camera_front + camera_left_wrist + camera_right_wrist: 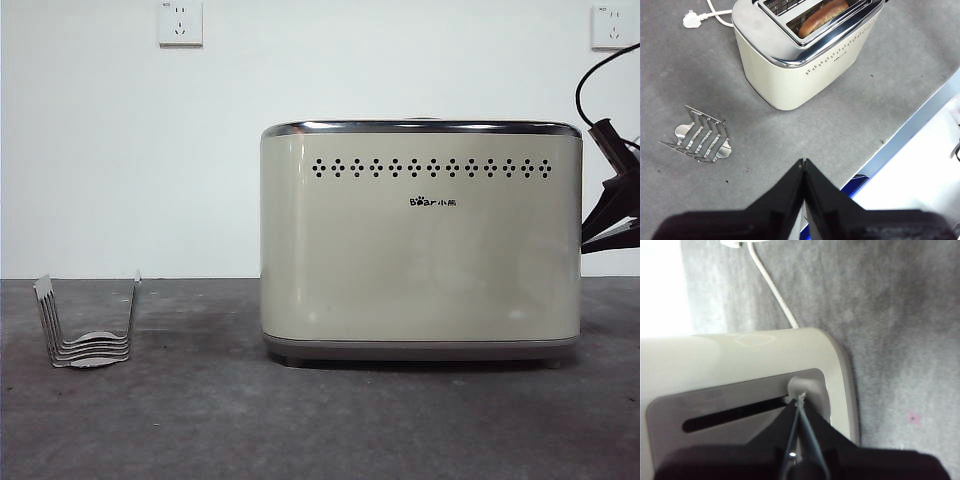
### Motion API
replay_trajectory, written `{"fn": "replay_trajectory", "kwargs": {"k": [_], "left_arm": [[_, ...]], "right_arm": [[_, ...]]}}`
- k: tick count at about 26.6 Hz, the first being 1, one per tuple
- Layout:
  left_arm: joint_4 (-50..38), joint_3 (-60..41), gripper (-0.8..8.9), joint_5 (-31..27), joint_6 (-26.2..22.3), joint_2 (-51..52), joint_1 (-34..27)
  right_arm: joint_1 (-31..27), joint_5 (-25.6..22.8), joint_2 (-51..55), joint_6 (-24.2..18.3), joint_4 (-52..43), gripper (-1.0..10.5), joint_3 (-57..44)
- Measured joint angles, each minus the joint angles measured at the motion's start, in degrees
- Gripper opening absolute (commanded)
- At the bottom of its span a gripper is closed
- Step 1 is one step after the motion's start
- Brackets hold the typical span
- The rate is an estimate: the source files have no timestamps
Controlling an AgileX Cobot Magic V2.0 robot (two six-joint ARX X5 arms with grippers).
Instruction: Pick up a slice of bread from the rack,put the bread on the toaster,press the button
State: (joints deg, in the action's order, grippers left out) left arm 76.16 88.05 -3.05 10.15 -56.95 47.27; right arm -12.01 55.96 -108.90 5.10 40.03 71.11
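Two grippers and three task items are on record, set on a matt, mottled grey table [200,420]. Nearest, at the left, stands the rack [88,325]: thin bright wire bent into several U-shaped loops, with nothing in it. The left gripper [803,162] hangs well above the table, near the rack and clear of everything, its two flat black jaws pressed together on nothing. Further back and to the right sits the toaster [420,240]: a boxy cream body with rounded corners, a glossy shell, a polished chrome top rim, a row of dark vent holes and a grey base. The slice of bread [822,15] sits down inside one top slot, only its rounded brown crust showing. At the toaster's right end, the right gripper [799,401] has its black jaws closed to a point, touching the rounded grey button [802,387] at the end of the dark lever slot. Farthest, a white cord [772,287] trails over the table.
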Motion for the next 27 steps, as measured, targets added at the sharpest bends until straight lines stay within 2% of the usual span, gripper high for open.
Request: {"fn": "replay_trajectory", "kwargs": {"k": [22,27], "left_arm": [[0.0,0.0,-0.09,0.0,0.0,-1.7,0.0],[0.0,0.0,-0.09,0.0,0.0,-1.7,0.0]], "right_arm": [[0.1,-0.5,0.2,-0.7,0.6,-0.1,0.2],[0.3,-3.5,2.7,-1.1,0.2,-0.1,-0.3]]}}
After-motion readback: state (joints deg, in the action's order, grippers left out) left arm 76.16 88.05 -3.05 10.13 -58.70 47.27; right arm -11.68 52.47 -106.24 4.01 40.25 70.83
